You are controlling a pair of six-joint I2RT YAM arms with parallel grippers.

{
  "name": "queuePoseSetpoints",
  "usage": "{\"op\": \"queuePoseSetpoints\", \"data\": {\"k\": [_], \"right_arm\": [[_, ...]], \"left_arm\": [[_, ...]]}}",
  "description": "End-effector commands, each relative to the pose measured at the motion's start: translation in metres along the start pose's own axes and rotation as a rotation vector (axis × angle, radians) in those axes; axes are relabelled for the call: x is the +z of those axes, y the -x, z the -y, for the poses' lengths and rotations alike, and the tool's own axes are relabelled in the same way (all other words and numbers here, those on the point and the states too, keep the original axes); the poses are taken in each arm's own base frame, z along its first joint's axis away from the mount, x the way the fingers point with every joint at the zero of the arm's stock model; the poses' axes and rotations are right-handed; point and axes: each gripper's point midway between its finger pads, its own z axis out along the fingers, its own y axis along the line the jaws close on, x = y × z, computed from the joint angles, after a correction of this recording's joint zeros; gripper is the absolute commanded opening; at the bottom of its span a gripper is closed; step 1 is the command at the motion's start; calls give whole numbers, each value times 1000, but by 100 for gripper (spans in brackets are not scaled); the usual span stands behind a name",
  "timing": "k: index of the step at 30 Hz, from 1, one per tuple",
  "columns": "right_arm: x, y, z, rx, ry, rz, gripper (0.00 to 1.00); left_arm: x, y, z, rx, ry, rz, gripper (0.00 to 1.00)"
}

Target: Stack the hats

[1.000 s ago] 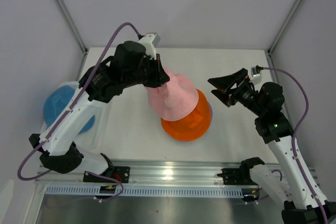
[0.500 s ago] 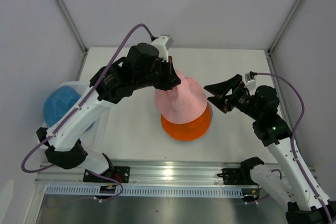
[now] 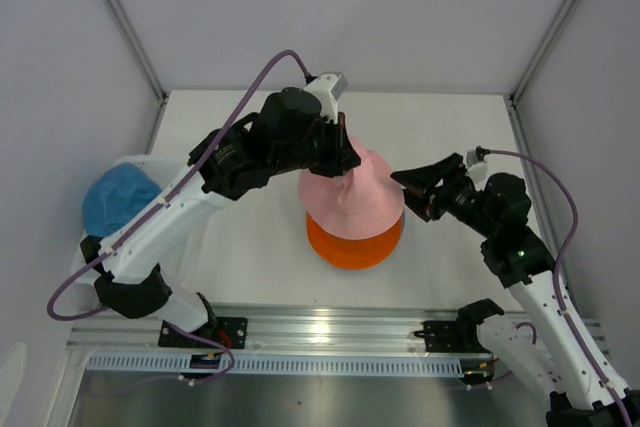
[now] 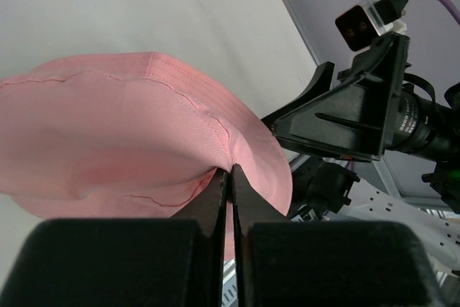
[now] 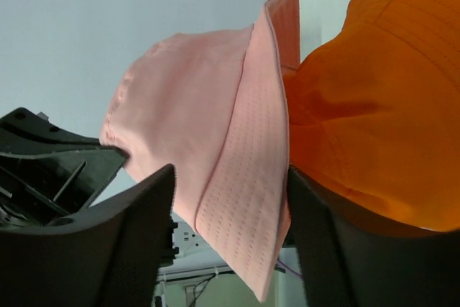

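My left gripper (image 3: 345,162) is shut on the crown fabric of the light pink hat (image 3: 355,202) and holds it up; its brim drapes over the bright orange hat (image 3: 350,245) on the table's middle. The left wrist view shows its closed fingertips (image 4: 231,172) pinching the pink hat (image 4: 129,127). My right gripper (image 3: 412,190) is open beside the pink hat's right edge. In the right wrist view the pink hat's brim (image 5: 244,177) hangs between its spread fingers (image 5: 144,228), with the orange hat (image 5: 374,106) to the right. The sky blue hat (image 3: 115,197) lies at the far left. A sliver of the lavender hat shows beneath the orange hat.
The blue hat rests in a white mesh basket (image 3: 190,232) at the table's left edge. Metal frame posts stand at the back corners, and an aluminium rail (image 3: 330,327) with the arm bases runs along the front.
My left gripper has carried the pink hat a little further rightward over the orange hat. My right gripper has moved slightly toward the hat's right edge, still open.
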Motion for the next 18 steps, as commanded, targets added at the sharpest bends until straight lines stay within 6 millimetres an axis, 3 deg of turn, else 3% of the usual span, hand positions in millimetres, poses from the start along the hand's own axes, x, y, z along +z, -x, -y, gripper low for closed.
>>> {"op": "queuePoseSetpoints", "data": {"k": [1,3,4,6,7,8,12,18], "right_arm": [[4,0,-16,13,61,-7,63],[5,0,-15,16,57,-11,51],[6,-1,-14,18,53,-15,37],[7,-2,-11,15,40,-18,21],[6,-1,-10,11,35,-16,6],[6,-1,-6,10,17,-12,0],[2,1,8,-58,-62,4,0],[-12,10,45,-165,-241,68,0]], "left_arm": [[-3,7,19,-28,-60,38,1],[-3,5,22,-33,-66,34,1],[-3,3,21,-33,-64,29,1],[-3,-2,22,-38,-66,19,1],[-4,-2,22,-37,-69,21,1],[-4,-4,22,-35,-68,15,1],[-3,-16,19,-30,-52,-10,1],[-5,-35,7,-35,-21,-54,1]]}}
